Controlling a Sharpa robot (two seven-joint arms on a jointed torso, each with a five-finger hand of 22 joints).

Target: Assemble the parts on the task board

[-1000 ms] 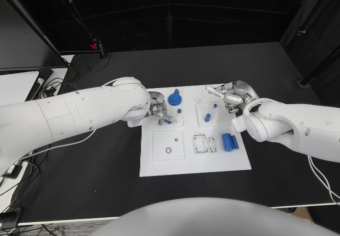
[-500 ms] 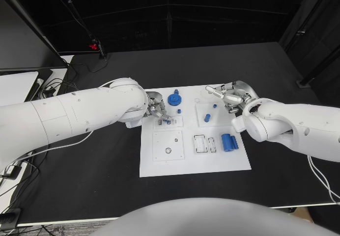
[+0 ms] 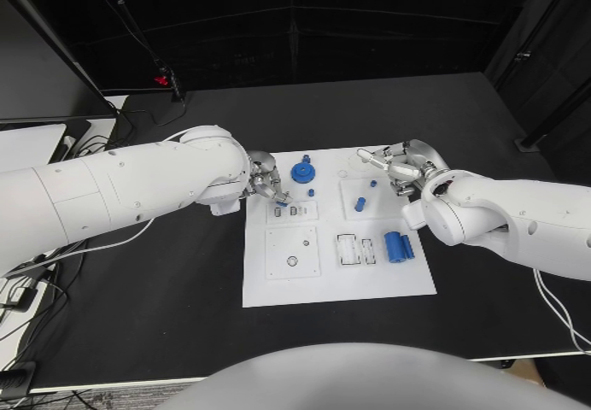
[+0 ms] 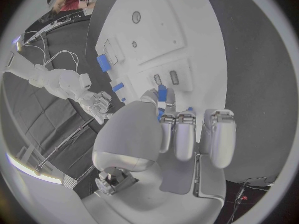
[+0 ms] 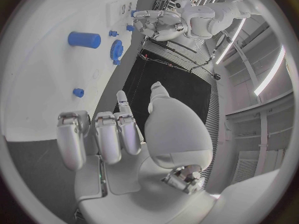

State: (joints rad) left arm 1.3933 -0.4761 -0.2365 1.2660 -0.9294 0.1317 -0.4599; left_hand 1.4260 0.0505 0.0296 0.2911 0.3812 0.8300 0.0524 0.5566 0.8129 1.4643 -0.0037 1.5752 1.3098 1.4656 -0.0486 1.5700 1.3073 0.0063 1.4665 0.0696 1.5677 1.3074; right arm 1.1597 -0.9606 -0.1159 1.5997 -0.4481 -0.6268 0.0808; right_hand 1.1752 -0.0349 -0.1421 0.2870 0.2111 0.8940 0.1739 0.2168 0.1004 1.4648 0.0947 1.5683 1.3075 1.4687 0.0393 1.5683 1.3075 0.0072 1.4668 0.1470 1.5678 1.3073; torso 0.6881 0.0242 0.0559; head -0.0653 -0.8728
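One blue part [image 4: 162, 93] | pinched in left hand [image 4: 171, 129] | above task board [image 4: 187, 30]

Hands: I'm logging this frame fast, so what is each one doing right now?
Left hand: pinches a small blue part over the task board.
Right hand: holds nothing, fingers apart.

Left robot hand [image 3: 265, 185] pinching small blue piece [image 4: 162, 93]; right robot hand [image 3: 404, 170] empty, fingers apart.

Blue part [image 4: 162, 93] — mostly hidden by left hand [image 4: 171, 129] fingers (shape unclear).
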